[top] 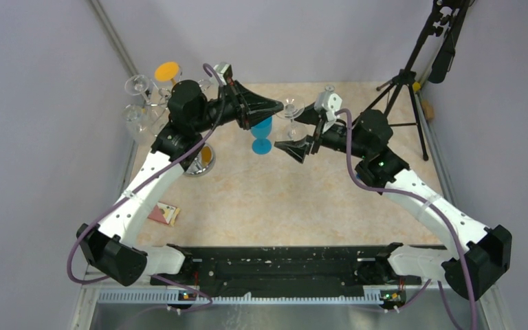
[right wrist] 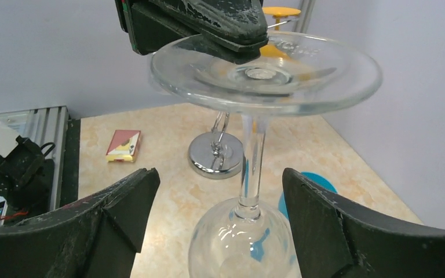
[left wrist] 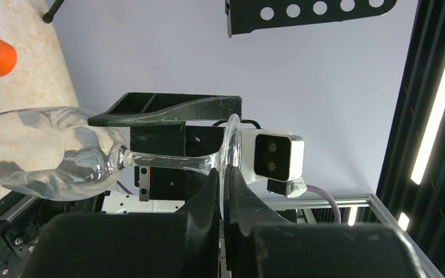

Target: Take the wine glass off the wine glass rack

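Near left: a small pink-and-yellow box (top: 164,214) lies flat on the bench (top: 268,199), apart from everything else.

Beyond it, left of centre: the round shiny base of the wine glass rack (right wrist: 215,157) stands on the bench. In the top view the left arm (top: 144,185) partly hides it.

Centre: the wine glass (right wrist: 251,152) is off the rack and well to its right. It hangs in the air upside down, foot uppermost and bowl below. The left gripper (left wrist: 226,180) is closed narrowly on the rim of the foot, one finger against each face of the disc. The right gripper (right wrist: 220,182) stands wide, one finger on each side of the stem and bowl. The right wrist view shows a gap on both sides, and no contact is seen.

A blue glass (top: 262,135) stands upright on the bench, just left of the held glass and lower.

Far left: the rack's upper arms carry clear glasses (top: 136,86). An orange disc (top: 168,71) sits above them; what it belongs to cannot be told.

Far right: a black tripod (top: 412,89) stands near the right wall.
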Controlling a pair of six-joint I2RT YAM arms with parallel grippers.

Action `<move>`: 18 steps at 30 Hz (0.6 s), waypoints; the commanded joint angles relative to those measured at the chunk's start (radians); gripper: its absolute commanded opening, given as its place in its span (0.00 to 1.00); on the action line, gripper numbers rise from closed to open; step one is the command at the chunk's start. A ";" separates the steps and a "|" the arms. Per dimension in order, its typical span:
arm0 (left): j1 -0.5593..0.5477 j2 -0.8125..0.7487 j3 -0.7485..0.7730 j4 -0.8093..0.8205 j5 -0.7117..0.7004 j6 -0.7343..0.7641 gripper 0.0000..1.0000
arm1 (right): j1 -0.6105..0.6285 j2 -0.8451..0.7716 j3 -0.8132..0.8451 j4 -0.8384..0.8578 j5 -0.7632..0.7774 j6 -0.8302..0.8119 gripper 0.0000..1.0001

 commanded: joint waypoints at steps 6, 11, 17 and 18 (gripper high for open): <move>0.000 -0.039 0.005 0.094 0.007 -0.013 0.00 | 0.006 -0.030 -0.059 0.255 0.071 0.105 0.48; -0.001 -0.039 0.005 0.073 0.005 -0.001 0.00 | 0.009 -0.014 -0.051 0.287 0.103 0.124 0.22; -0.002 -0.034 0.004 0.062 0.001 0.015 0.30 | 0.017 -0.012 -0.072 0.395 0.184 0.198 0.00; -0.002 -0.036 0.004 0.060 -0.006 0.021 0.41 | 0.019 -0.015 -0.086 0.438 0.237 0.225 0.00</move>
